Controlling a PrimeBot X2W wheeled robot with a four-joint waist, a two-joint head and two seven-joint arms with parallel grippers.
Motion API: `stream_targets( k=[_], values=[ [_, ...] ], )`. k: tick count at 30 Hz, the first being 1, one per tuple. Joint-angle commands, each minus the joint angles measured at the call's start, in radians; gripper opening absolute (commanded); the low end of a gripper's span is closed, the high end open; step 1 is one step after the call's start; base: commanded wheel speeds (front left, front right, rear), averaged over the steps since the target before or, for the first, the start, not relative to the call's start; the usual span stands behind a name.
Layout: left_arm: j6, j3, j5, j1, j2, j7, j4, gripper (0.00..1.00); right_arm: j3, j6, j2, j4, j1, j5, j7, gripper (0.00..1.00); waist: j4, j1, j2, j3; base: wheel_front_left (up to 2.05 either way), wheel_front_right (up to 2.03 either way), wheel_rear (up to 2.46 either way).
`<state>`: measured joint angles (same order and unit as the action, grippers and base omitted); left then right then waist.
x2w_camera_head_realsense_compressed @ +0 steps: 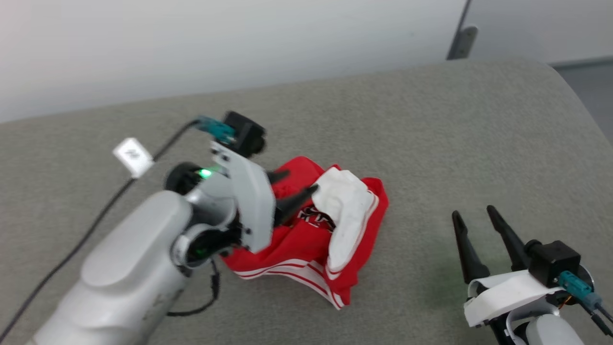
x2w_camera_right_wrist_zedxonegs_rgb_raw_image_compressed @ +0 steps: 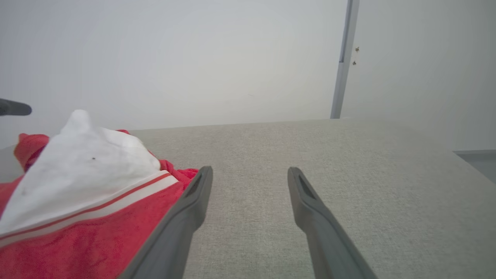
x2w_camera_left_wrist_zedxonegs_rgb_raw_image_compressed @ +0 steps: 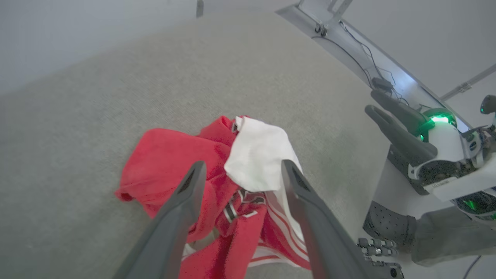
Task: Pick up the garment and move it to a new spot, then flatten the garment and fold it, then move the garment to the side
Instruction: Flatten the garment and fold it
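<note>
Nearest, lower right: right jaws, spread wide and empty, well apart from the cloth, over bare counter. Lower left: left jaws, likewise parted and gripping nothing, poised over the heap with a tip to either side of its upper folds; possibly brushing them, too blurred to say. Middle: garment, crumpled in a mound near the counter's centre, red body bunched, white sleeve flopped on top, striped hem spilling toward the near edge, black lettering half buried. Beyond: open grey surface, cable tag, pale wall. Step judged in hand: flattening. Advised: seek out two separate edges, a hem corner for one arm, a shoulder or sleeve for the other; pinch single layers only; lift little, draw apart low and slow; avoid grabbing the mound's middle, likely to pull folds tighter.
</note>
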<state>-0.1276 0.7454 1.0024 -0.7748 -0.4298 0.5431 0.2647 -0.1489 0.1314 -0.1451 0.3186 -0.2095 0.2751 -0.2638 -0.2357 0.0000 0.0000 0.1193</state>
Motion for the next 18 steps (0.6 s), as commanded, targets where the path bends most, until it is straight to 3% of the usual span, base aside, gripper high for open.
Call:
stream_targets(
  k=[1, 11, 18],
  values=[
    [0.005, -0.022, -0.019, 0.024, -0.025, -0.048, -0.009, 1.00, -0.019, -0.001, -0.005, 0.005, 0.017, 0.006, 0.000, 1.00, 0.061, 0.0000, 0.0000, -0.056, 0.00, 0.00, 0.00],
    [0.053, -0.107, -0.079, 0.134, -0.136, -0.254, -0.039, 1.00, -0.089, -0.001, -0.017, 0.012, 0.028, 0.037, 0.028, 1.00, 0.198, 0.0000, 0.0000, -0.131, 0.00, 0.00, 0.00],
    [0.113, -0.168, -0.119, 0.252, -0.216, -0.408, -0.070, 1.00, -0.128, -0.001, -0.011, -0.019, 0.018, 0.050, 0.110, 1.00, 0.301, 0.0000, 0.0000, -0.152, 0.00, 0.00, 0.00]
  ],
)
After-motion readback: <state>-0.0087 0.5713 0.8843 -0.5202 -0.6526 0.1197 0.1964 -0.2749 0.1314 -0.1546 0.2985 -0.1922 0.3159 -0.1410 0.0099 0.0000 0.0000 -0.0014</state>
